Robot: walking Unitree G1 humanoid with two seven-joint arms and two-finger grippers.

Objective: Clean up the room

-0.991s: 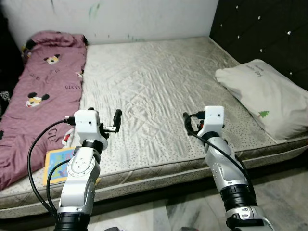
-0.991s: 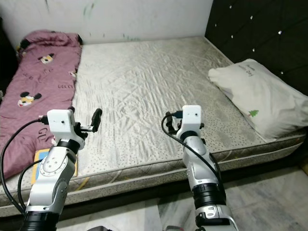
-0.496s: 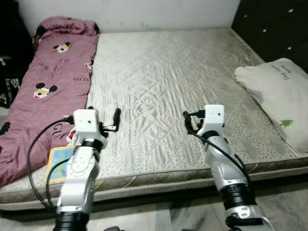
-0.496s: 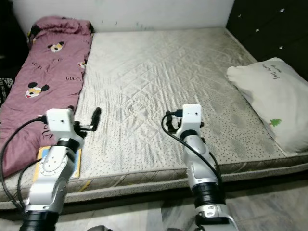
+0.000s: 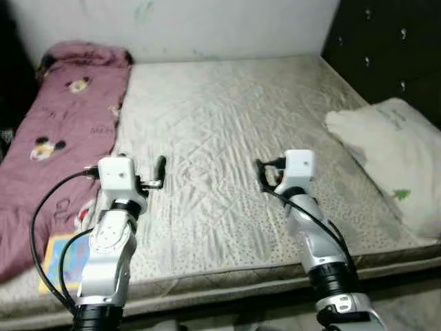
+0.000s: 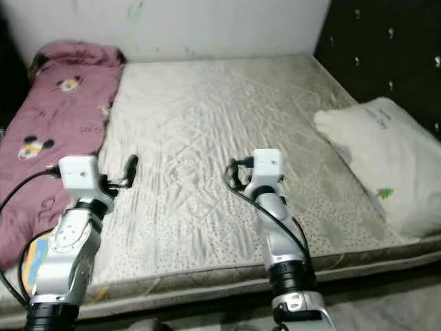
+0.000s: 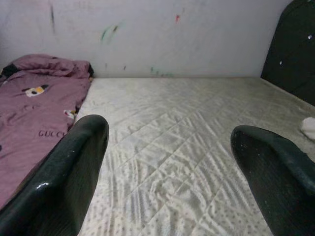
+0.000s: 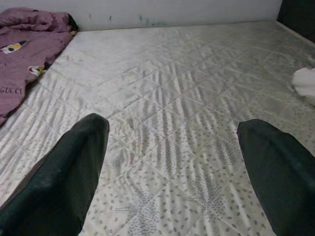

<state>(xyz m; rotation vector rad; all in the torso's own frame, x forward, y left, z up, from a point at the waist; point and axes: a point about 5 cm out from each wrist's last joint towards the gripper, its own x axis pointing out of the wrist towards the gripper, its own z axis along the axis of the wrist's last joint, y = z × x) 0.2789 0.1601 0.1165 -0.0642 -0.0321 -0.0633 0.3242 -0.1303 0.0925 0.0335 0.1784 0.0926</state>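
- Nearest us: a colourful book lies flat at the near-left edge of the mattress, beside the pink blanket's near end, beside and below our L arm.
- L gripper: held above the mattress's front-left part, fingers spread wide, nothing between them. Book sits nearer to us than the gripper and out to its left, well apart, no contact.
- R gripper: raised over the mattress's front-centre, fingers also wide apart, holding nothing; only quilted cover below.
- Pink blanket w/ cartoon-mouse print runs along the mattress's left side, from the near edge back to the wall; bunched up at the far end. It's left of the L gripper, not touching.
- White pillow w/ small green tree print lies at the right edge against the dark tufted headboard, well apart from the R gripper.
- Farthest: white wall w/ a few small paint marks.
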